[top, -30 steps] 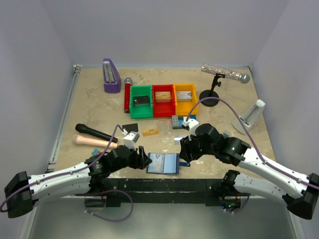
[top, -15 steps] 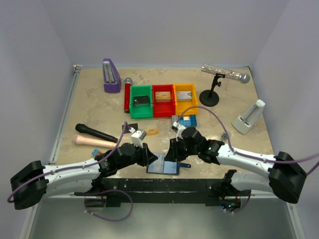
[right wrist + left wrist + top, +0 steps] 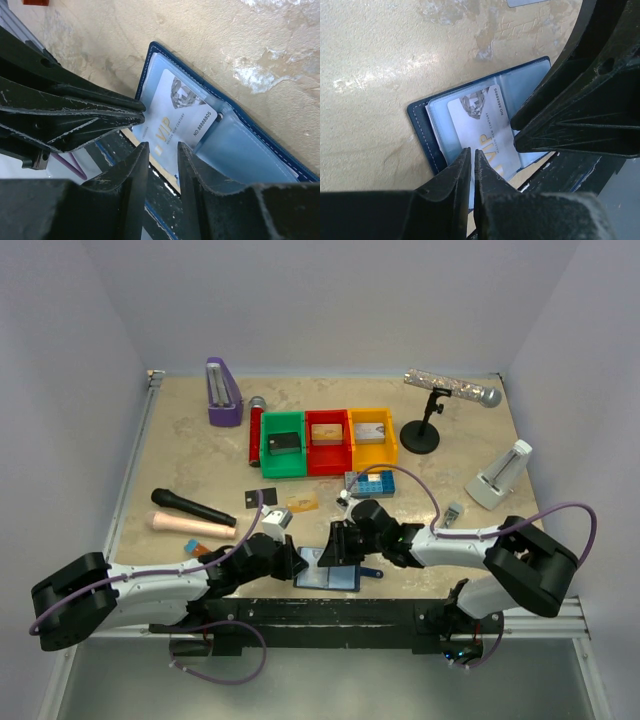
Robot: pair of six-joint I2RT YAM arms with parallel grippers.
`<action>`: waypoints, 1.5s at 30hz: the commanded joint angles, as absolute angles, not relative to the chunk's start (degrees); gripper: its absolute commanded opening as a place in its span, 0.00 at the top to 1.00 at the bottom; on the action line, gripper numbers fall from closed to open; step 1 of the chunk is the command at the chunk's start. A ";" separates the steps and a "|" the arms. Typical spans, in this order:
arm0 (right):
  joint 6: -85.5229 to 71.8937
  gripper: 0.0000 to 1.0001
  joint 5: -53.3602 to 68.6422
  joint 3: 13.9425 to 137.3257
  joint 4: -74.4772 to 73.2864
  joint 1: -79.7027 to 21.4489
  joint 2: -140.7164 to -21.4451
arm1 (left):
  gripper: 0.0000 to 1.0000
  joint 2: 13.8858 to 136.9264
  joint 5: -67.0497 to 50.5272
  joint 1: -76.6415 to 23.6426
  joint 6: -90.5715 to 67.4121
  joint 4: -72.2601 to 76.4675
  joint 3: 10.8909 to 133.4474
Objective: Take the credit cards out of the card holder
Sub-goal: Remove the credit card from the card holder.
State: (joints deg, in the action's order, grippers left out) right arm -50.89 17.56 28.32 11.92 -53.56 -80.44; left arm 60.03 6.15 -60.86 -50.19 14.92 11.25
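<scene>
Two arms lie low and long along the near edge of the table, forearms almost flat. They reach inward from either side, tips meeting over the card holder.

One holder, lying open and flat with its inside up, sits right at that near edge between the two bases. Its long axis runs left to right along the edge.

The left gripper is at the holder's left end, pincer nearly together with just a hairline slit, tips right at the card's edge. Can't tell if it's actually got anything pinched. The right gripper leans in over the holder's far side. Its jaws are a modest gap apart with nothing in them, poised over the same card.

One silver-grey card sits in the pale pocket, VIP print up. In the left wrist view its long axis runs parallel to the holder's stitched side edge.

Beyond the holder and apart from it, one black card lies flat. One gold-tan card is just to its right. So that's four cards I can count, with a pale one beyond the holder.

Farther out is one blue studded plate. Past that, three bins stand in a row: green bin, red bin and orange bin. Each has something in it.
</scene>
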 commanded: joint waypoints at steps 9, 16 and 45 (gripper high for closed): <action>-52.12 0.64 16.09 27.42 13.98 -53.26 -79.72 | 0.93 61.70 7.82 -60.64 -51.33 18.19 9.58; -51.77 0.61 14.50 26.37 12.66 -53.26 -78.58 | 1.00 62.40 8.17 -60.64 -52.38 18.54 8.17; -55.54 0.55 18.80 23.56 24.15 -52.74 -83.05 | 1.00 61.17 8.09 -60.64 -54.58 19.51 4.92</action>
